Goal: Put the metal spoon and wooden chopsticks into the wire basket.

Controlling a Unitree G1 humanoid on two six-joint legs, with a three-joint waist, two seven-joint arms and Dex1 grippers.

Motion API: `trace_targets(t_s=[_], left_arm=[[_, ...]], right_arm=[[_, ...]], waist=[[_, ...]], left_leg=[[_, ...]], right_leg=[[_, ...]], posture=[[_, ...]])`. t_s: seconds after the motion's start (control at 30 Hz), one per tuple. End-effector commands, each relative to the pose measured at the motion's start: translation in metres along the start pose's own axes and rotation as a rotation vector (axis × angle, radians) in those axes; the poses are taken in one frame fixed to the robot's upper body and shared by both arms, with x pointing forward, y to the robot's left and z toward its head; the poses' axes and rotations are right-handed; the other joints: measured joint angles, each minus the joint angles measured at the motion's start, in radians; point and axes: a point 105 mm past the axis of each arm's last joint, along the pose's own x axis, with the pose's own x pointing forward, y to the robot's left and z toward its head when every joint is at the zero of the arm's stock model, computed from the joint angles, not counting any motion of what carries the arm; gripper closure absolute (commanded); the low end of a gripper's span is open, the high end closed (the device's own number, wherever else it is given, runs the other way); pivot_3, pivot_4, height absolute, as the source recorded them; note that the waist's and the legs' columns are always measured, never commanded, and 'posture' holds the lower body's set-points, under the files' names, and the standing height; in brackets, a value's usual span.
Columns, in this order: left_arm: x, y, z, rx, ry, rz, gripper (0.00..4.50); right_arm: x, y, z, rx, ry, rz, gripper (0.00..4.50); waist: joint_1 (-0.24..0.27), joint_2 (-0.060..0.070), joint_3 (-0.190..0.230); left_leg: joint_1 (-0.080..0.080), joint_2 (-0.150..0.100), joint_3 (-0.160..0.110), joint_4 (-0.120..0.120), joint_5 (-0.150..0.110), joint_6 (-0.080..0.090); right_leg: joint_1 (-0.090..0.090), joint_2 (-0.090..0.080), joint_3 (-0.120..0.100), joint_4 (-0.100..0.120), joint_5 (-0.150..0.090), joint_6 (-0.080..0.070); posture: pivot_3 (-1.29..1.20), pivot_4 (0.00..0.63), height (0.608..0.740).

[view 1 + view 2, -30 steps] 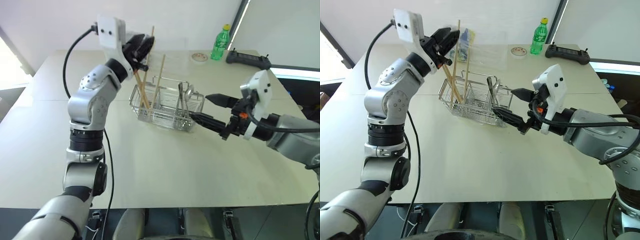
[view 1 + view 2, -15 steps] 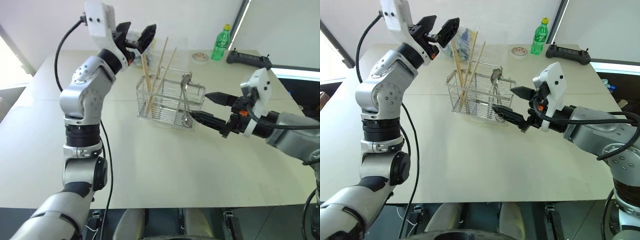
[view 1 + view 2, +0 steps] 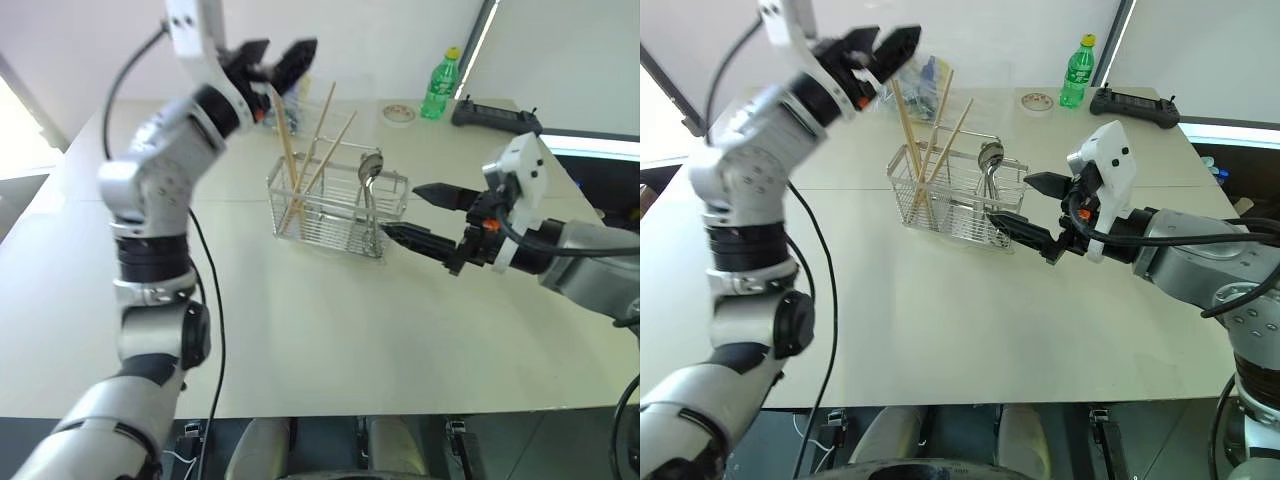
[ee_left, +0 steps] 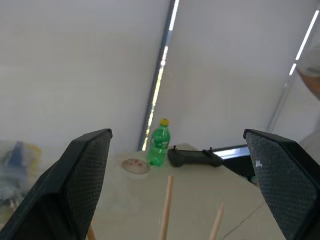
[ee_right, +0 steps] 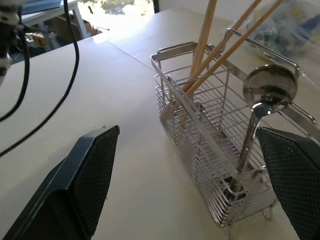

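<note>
Left gripper (image 3: 270, 62) just let go, jaws wide, upper left; chopsticks (image 3: 305, 160) now join spoon (image 3: 371, 170) in basket (image 3: 335, 215). Right gripper (image 3: 425, 215) open too. Basically done.

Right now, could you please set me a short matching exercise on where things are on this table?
Things:
1. wooden chopsticks
2. metal spoon
3. green bottle
4. left tool

Places or states:
A. at the table's far edge, beside a black controller
B. open, raised above the wire basket
C. leaning in the basket's left end
D. upright in the basket's right end, bowl up

Pairs: 1-C, 2-D, 3-A, 4-B
</note>
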Motion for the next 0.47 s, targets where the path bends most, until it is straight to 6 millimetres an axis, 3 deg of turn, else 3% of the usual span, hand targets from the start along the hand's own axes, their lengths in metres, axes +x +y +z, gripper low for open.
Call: trace_targets(t_s=[0.03, 0.17, 0.33, 0.47], left_arm=[[-0.022, -0.01, 0.04, 0.091, 0.011, -0.161, 0.04], [-0.05, -0.01, 0.037, 0.231, 0.161, -0.301, 0.04], [-0.121, 0.008, -0.021, 0.439, 0.614, -0.48, 0.04], [-0.138, 0.014, -0.037, 0.483, 0.71, -0.512, 0.04]], right_arm=[[-0.011, -0.007, 0.016, -0.042, -0.036, -0.027, 0.0], [-0.015, -0.015, 0.015, -0.047, -0.023, -0.043, 0.0], [-0.022, -0.022, 0.009, -0.057, 0.014, -0.047, 0.0], [-0.021, -0.026, 0.007, -0.056, 0.015, -0.053, 0.0]], waist=[[-0.015, 0.001, 0.0], [-0.026, 0.002, 0.001], [-0.039, 0.005, 0.0], [-0.032, 0.003, 0.001]], left_leg=[[0.0, 0.0, 0.0, -0.001, 0.0, 0.0], [0.001, 0.0, 0.0, -0.002, 0.0, 0.0], [0.002, 0.001, 0.002, -0.005, 0.0, 0.0], [0.0, 0.004, 0.001, -0.004, 0.0, 0.0]], right_leg=[[0.0, 0.0, 0.0, 0.0, 0.0, 0.0], [-0.001, 0.0, 0.0, 0.0, 0.0, 0.0], [-0.001, -0.001, 0.001, 0.0, -0.003, -0.005], [-0.002, -0.002, 0.001, -0.001, -0.005, -0.009]], posture=[[0.0, 0.15, 0.707], [0.0, 0.15, 0.707], [0.0, 0.15, 0.707], [0.0, 0.15, 0.707]])
